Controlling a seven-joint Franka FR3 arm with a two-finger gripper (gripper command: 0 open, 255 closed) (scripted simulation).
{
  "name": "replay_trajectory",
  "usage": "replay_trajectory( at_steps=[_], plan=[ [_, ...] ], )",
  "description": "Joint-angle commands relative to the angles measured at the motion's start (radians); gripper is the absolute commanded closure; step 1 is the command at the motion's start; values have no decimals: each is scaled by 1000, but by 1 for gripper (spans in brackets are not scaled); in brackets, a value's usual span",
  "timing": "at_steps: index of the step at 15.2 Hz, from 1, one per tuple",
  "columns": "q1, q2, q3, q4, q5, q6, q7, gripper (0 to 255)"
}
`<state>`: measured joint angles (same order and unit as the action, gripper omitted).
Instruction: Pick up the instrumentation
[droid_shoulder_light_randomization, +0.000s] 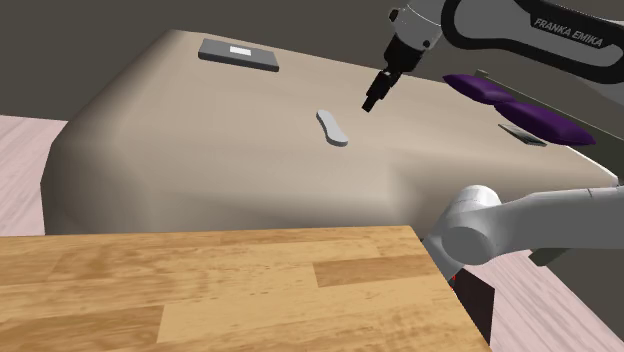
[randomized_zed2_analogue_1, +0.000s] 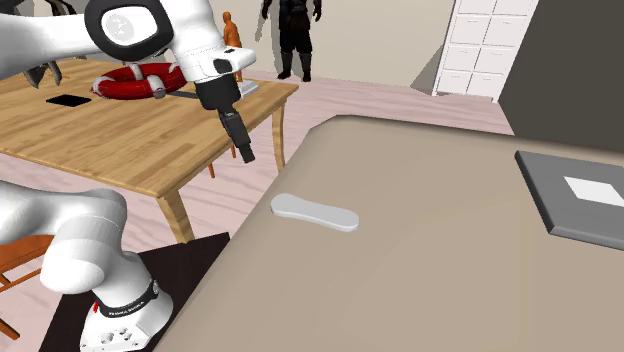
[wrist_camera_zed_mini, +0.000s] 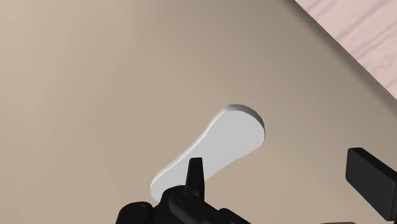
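The instrumentation (droid_shoulder_light_randomization: 332, 127) is a flat, pale grey, elongated piece with rounded ends, lying on a broad beige surface (droid_shoulder_light_randomization: 200, 140). My black gripper (droid_shoulder_light_randomization: 372, 103) hangs above that surface, a little to the shoulder view's right of the piece, and touches nothing. In the second exterior view the gripper (randomized_zed2_analogue_1: 245, 153) sits up and to the left of the instrumentation (randomized_zed2_analogue_1: 315, 212). In the wrist view the instrumentation (wrist_camera_zed_mini: 216, 149) lies just ahead of one finger, and the gripper (wrist_camera_zed_mini: 280, 162) is open, its fingers (wrist_camera_zed_mini: 372, 181) standing wide apart with nothing between them.
A dark grey flat slab with a white label (droid_shoulder_light_randomization: 238, 53) lies at the beige surface's far end. Purple cushions (droid_shoulder_light_randomization: 515, 105) lie near the arm. A wooden table (randomized_zed2_analogue_1: 130, 130) carrying a red ring (randomized_zed2_analogue_1: 135, 82) stands beside the stand. White drawers (randomized_zed2_analogue_1: 485, 45) stand far back.
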<state>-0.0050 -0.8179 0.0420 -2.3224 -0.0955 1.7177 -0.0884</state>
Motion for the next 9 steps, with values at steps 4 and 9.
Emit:
replay_trajectory(
  at_steps=[4, 9],
  plan=[
    [-49, 132, 8, 47, 24, 37, 117, 0],
    [-121, 343, 6, 135, 63, 83, 301, 0]
  ],
)
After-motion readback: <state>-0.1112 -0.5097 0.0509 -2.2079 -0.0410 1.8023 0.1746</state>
